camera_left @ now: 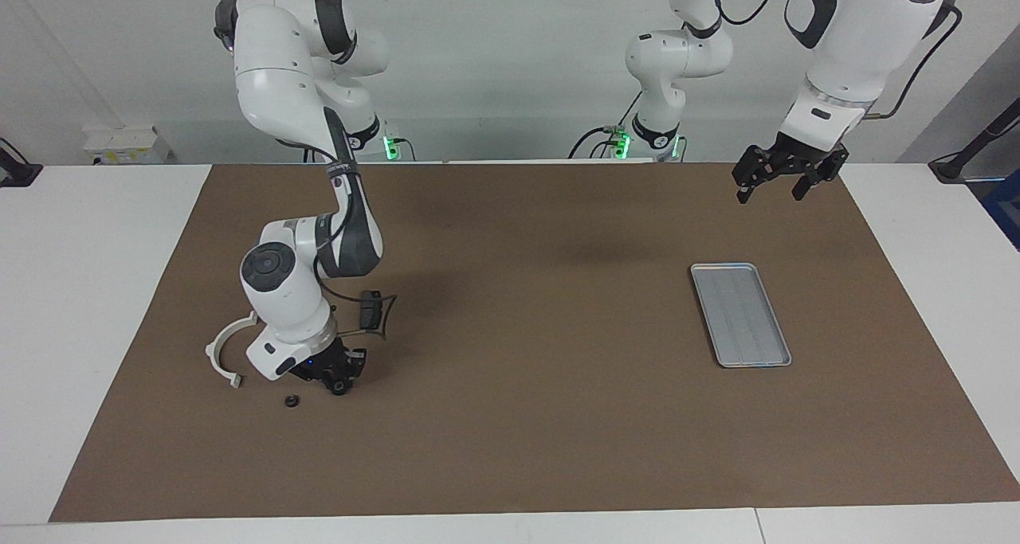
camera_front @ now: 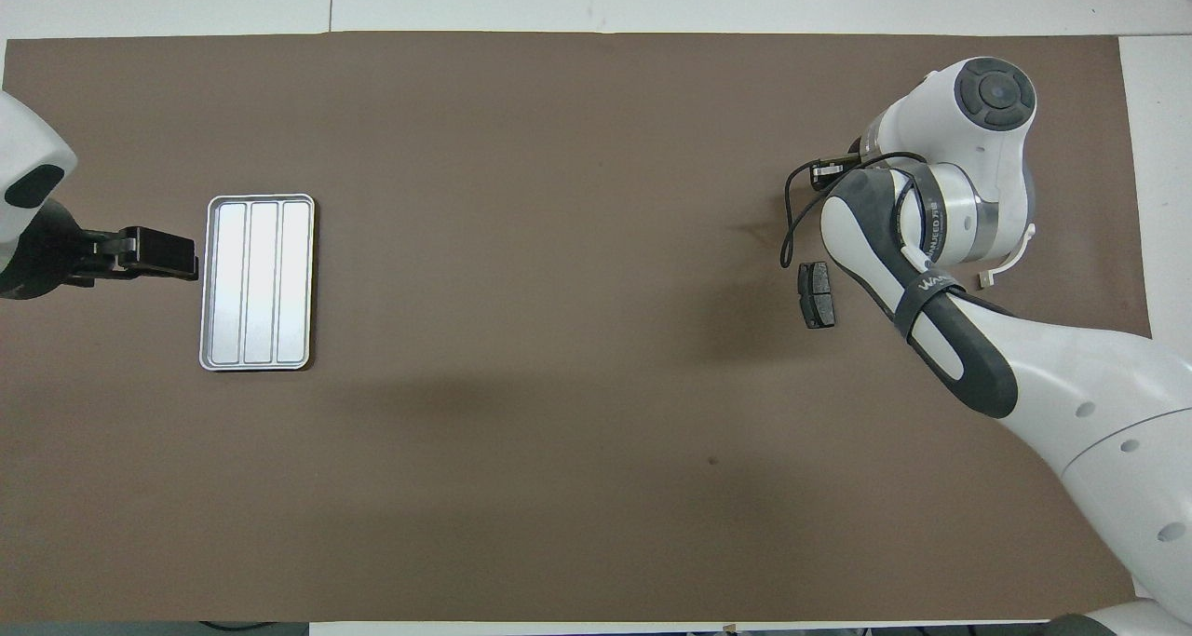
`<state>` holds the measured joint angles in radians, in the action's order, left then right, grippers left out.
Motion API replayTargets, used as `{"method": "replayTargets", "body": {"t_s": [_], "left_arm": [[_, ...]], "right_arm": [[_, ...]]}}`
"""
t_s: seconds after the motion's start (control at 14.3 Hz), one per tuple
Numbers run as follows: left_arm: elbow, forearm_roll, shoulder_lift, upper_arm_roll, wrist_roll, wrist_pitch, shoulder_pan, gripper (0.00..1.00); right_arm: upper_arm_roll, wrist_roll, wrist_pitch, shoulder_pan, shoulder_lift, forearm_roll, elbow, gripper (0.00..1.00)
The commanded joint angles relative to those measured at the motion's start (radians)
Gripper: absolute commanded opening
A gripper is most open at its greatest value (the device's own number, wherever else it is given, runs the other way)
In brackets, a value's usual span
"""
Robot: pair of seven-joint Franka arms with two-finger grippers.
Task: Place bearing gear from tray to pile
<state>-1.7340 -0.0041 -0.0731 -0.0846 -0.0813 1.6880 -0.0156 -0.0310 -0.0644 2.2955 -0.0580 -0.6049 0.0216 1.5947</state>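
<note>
Facing view: I have the right gripper [camera_left: 341, 386] low over the tabletop [camera_left: 518, 416] in the lower left of the frame. Its jaws are partly closed on a small dark part, which I take to be the bearing gear; the part itself is too small to confirm. A small black ring [camera_left: 292, 401] lies on the mat just beside the gripper. The white bracket [camera_left: 225, 349] and one brake pad [camera_left: 370, 311] of the pile lie close around it; the arm hides the second pad. The tray [camera_left: 741, 315] at centre right is bare. The left gripper [camera_left: 781, 179] waits in the upper right, above the mat, jaws wide apart and holding nothing.

Overhead view: The tray [camera_front: 257, 282] sits at centre left with nothing in it, the left gripper [camera_front: 154, 252] just beside its edge. At centre right the right arm covers most of its own gripper; one brake pad [camera_front: 817, 293] and an end of the bracket [camera_front: 1010, 262] show.

Status: I judge the carry done. Release and withdrawal remain.
</note>
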Motion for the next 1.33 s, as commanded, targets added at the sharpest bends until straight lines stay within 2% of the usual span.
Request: {"method": "replayTargets", "body": {"t_s": [0.0,0.07,0.14,0.91,1.05,1.26], "left_arm": [[-0.022,-0.008,-0.027,0.0,0.006,-0.01,0.005,1.0],[-0.022,-0.008,-0.027,0.0,0.006,-0.011,0.005,1.0],[-0.022,-0.008,-0.027,0.0,0.006,-0.01,0.005,1.0],[-0.022,-0.008,-0.027,0.0,0.006,-0.011,0.005,1.0],[-0.022,-0.008,-0.027,0.0,0.006,-0.011,0.005,1.0],[-0.022,-0.008,-0.027,0.0,0.006,-0.01,0.005,1.0]], "right_arm": [[-0.009,0.009,0.012,0.01,-0.013,-0.002,-0.013,0.0],[-0.009,0.005,0.01,0.01,-0.013,-0.003,-0.013,0.15],[-0.009,0.0,0.016,0.009,-0.012,-0.005,-0.012,0.99],[-0.006,0.0,-0.054,0.044,0.14,-0.003,0.002,1.0],[-0.006,0.005,-0.114,0.066,0.186,-0.003,0.001,1.0],[-0.007,0.002,-0.345,0.061,0.353,-0.008,0.004,1.0]]}}
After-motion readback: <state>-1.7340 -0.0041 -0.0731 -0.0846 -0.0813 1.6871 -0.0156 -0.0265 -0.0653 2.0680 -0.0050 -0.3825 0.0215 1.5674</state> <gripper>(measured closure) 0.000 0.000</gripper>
